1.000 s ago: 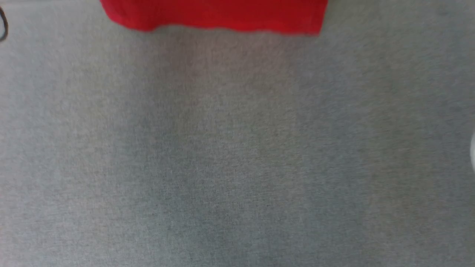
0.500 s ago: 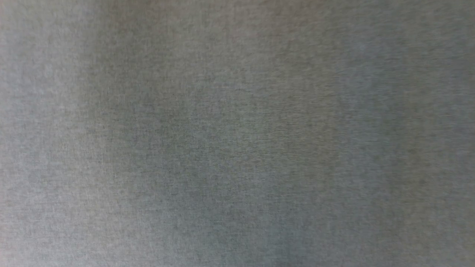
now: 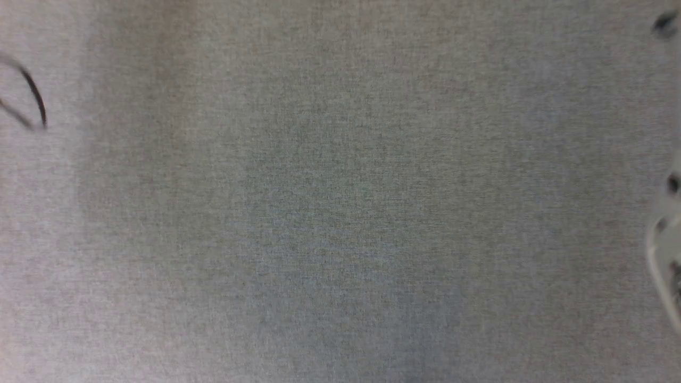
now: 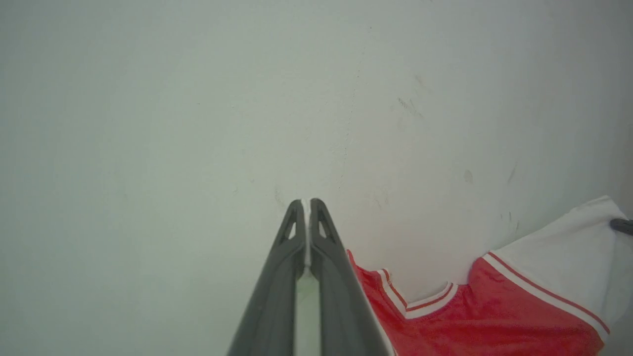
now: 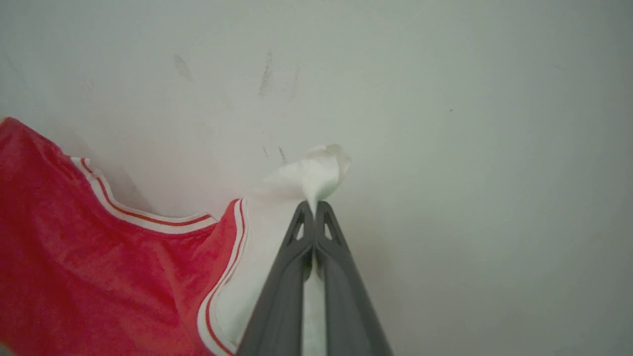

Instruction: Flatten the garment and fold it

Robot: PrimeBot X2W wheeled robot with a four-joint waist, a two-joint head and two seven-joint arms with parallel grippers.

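The head camera has shifted over the grey table [image 3: 340, 213] since a second ago: a dark loop [image 3: 36, 101] sits lower at the left edge, and a pale arm part [image 3: 664, 260] shows larger at the right. The left claw [image 4: 309, 201] is closed on a white sliver of the garment [image 4: 474, 316], whose red body and striped collar stretch across to the right claw [image 5: 314, 203], pinched tight on a white sleeve.

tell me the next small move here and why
Probably ease the two hands apart a little. The right hand is shut on the white sleeve of the jersey, the left hand looks shut on its other edge, and the collar sags in a curve between them, so the cloth isn't taut yet.
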